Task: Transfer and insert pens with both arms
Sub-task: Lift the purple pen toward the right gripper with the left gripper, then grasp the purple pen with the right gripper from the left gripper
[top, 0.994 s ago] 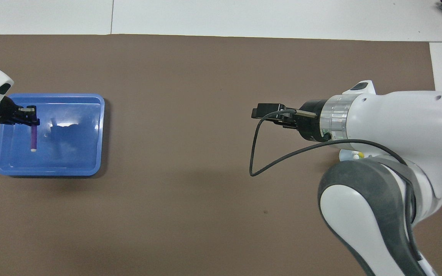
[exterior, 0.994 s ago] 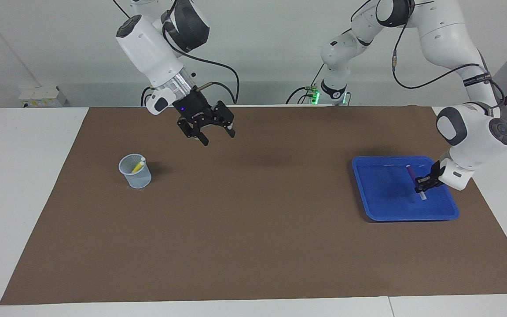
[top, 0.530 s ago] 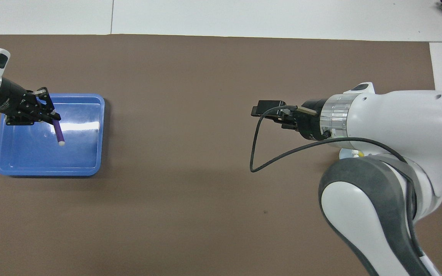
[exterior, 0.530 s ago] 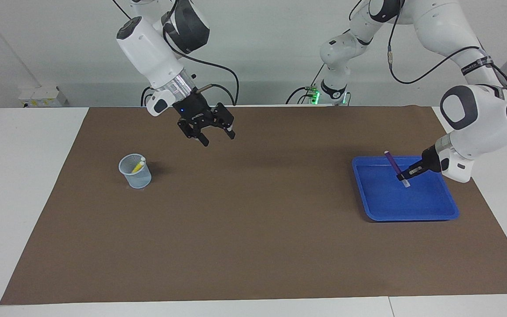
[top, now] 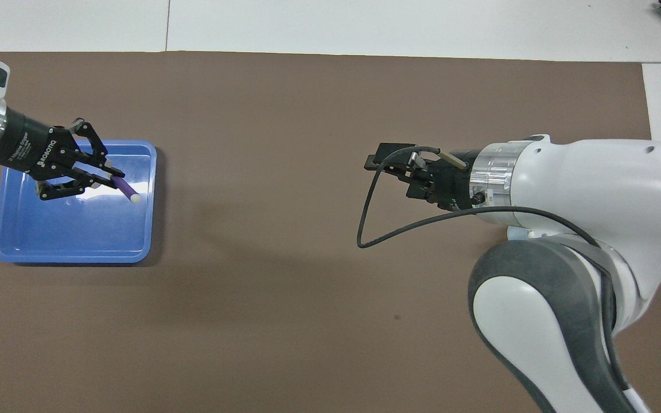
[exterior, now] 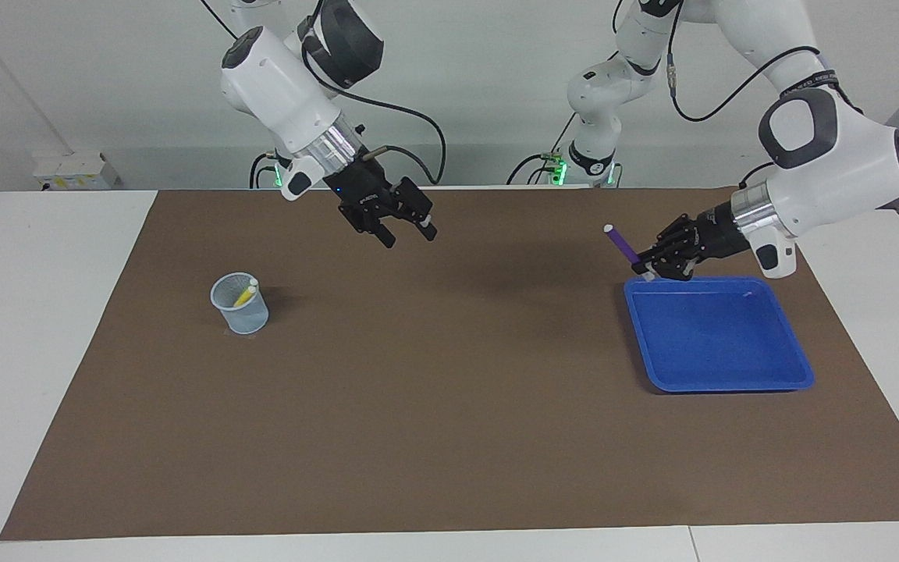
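The right gripper (exterior: 406, 230) was seen raised over the brown mat (exterior: 449, 437), its fingers spread wide with nothing between them, nearer the robots than the cup (exterior: 239, 304) and toward mid-table from it. The purple pen (exterior: 621, 243) was held clenched in the left gripper (exterior: 647, 269), lifted over the middle of the blue tray's edge on the cup's side, tilted, pale end up. A yellow pen (exterior: 244, 296) was noted inside the cup, which stood well apart from the tray toward the right arm's end of the table.

Purple pen (exterior: 623, 243) tilted, lifted over tray edge, yellow pen (exterior: 244, 296) in cup
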You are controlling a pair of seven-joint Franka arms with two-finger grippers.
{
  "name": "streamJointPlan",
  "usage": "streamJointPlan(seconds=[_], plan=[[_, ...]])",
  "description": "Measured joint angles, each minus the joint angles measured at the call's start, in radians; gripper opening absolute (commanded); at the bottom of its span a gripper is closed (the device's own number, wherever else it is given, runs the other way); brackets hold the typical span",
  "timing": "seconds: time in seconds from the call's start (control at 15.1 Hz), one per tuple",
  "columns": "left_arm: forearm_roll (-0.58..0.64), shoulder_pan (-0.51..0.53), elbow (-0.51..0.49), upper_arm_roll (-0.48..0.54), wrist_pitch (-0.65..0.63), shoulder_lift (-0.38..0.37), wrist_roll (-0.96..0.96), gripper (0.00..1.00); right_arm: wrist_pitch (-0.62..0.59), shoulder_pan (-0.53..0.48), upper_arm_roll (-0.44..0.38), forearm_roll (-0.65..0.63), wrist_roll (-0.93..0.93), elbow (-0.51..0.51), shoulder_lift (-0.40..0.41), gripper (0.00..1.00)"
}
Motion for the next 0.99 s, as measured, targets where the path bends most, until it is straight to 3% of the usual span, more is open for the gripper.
streamJointPlan(seconds=[0.27,0.53,0.99], plan=[[-0.135,0.0,-0.062,-0.002,-0.008,-0.021,-0.13,0.0,0.005,0.002,0.038,0.002,0.139,0.056,0.0,1.0],[-0.202,-0.031,-0.142,-0.003,-0.003,-0.062,-0.236,0.0,0.172,0.091,0.085,0.003,0.295,0.058,0.015,1.0],[-0.245,-0.131,-0.213,-0.003,0.091,-0.106,-0.324,0.0,0.272,0.183,0.087,-0.033,0.318,0.057,0.091,1.0]])
